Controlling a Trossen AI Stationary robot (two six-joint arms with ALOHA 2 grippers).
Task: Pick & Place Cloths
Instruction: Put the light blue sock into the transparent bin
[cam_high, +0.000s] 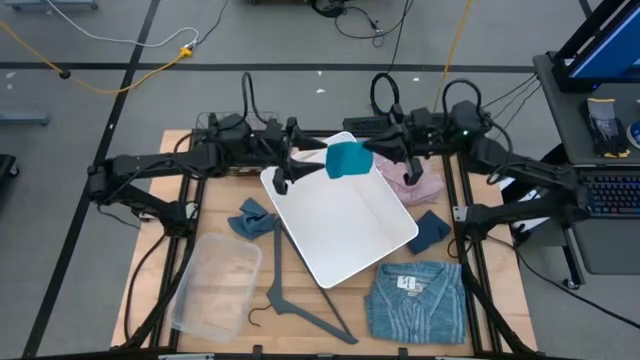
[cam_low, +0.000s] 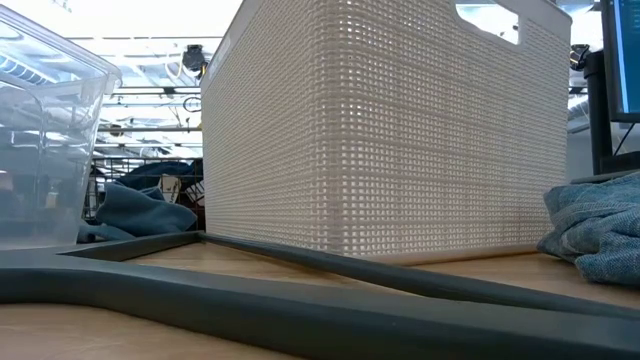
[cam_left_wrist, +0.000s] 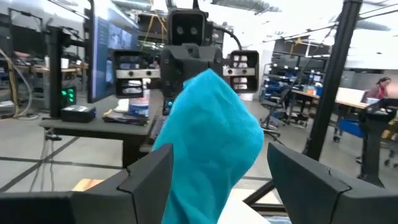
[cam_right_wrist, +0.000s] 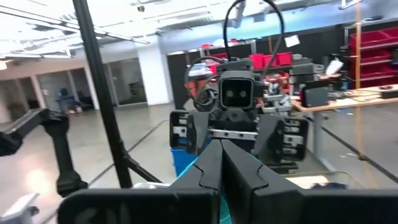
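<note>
Teal cloth (cam_high: 347, 159) over basket (cam_high: 340, 225), seemingly pinched by right end effector (cam_high: 372, 155); left end effector (cam_high: 318, 158) spread

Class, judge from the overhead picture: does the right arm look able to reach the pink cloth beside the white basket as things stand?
Probably not yet: the right gripper is shut on the teal cloth above the white basket. The pink cloth itself lies uncovered just below that arm.

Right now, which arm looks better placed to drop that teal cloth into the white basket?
The right, probably. Its right gripper is shut on the teal cloth above the white basket. The left gripper is open beside the cloth, apparently about to take it.
</note>
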